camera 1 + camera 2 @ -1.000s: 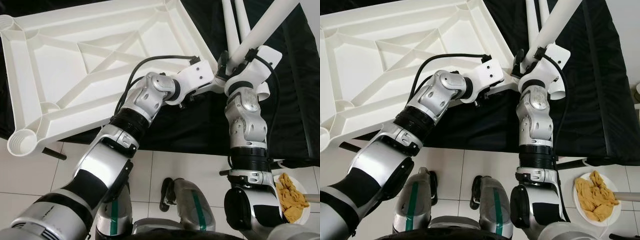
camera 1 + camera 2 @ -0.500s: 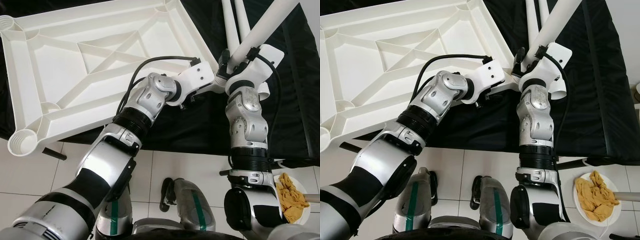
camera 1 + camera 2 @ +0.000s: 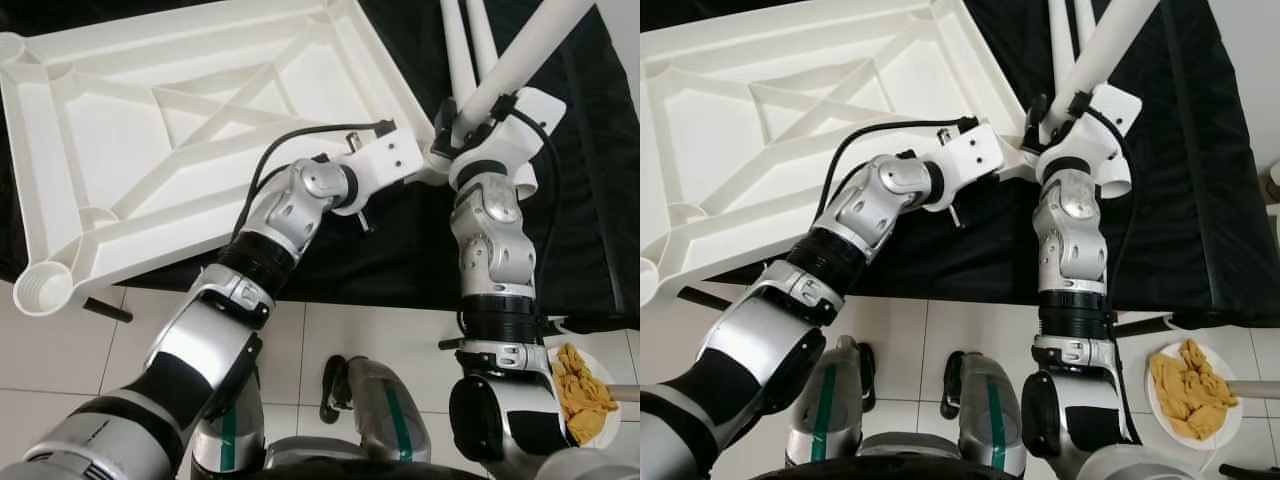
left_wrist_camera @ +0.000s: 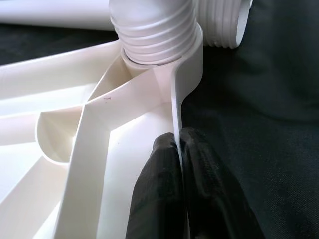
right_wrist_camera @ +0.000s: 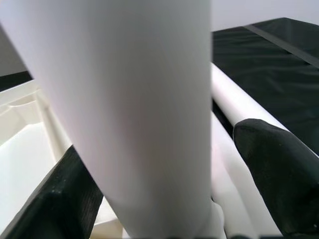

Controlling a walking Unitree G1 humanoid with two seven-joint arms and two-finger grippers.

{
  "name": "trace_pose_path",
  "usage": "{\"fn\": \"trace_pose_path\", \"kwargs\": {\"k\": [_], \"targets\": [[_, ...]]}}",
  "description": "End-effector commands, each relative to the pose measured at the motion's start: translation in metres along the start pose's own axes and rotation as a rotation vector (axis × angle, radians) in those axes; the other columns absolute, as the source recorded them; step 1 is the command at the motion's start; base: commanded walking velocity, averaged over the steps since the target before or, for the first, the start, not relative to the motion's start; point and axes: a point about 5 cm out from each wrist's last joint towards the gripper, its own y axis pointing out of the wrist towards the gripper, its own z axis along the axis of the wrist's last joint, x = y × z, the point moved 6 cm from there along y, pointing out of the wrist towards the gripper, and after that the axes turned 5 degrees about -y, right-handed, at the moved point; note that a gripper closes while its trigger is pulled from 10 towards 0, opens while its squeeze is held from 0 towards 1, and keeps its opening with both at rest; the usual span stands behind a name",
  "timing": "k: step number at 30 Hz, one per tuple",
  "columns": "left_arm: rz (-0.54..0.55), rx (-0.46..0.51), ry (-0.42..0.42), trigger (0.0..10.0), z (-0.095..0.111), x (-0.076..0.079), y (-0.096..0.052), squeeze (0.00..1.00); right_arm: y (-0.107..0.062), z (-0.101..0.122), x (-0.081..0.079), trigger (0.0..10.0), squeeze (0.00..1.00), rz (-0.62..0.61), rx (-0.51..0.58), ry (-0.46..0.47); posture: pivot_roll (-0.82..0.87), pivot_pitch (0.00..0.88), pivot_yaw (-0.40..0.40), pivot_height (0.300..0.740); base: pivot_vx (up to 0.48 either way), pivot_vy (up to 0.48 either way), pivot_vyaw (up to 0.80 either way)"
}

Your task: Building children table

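White ribbed plastic tabletop upside down on black cloth | left gripper clamped on rim wall by corner socket, wrist rolled since a second ago | right gripper open around white tubular leg, threaded end entering that socket | steadies screw-in

brightness: bright, even daylight in both eye views; white floor tiles close to overexposed
contrast: hard; black cloth goes nearly featureless, white tabletop keeps only soft grey shading along its ribs
shadows: soft, faint under the tabletop edge and beneath the arms
glare: small highlights on the silver arm shells
sharpness: eye views crisp, no motion blur
distortion: mild wide-angle bending toward the edges
left wrist view: well lit; black fingers slightly soft up close, threaded leg end sharper
right wrist view: white leg very close, blurred, shaded grey; fingers out of focus
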Motion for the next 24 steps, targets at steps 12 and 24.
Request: {"fn": "trace_pose_path", "kwargs": {"k": [12,24], "targets": [[-0.147,-0.176,0.025,10.0,-0.064,0.024,-0.017,0.24,-0.006,0.008,-0.012,10.0,0.00,0.206,0.026,-0.018,0.02,0.044,-0.048,0.740,0.000,0.000,0.00],[-0.166,-0.212,-0.001,10.0,-0.072,0.023,-0.023,0.00,-0.007,0.010,-0.012,10.0,0.00,0.233,0.043,-0.038,0.02,0.036,-0.046,0.740,0.000,0.000,0.00]]}}
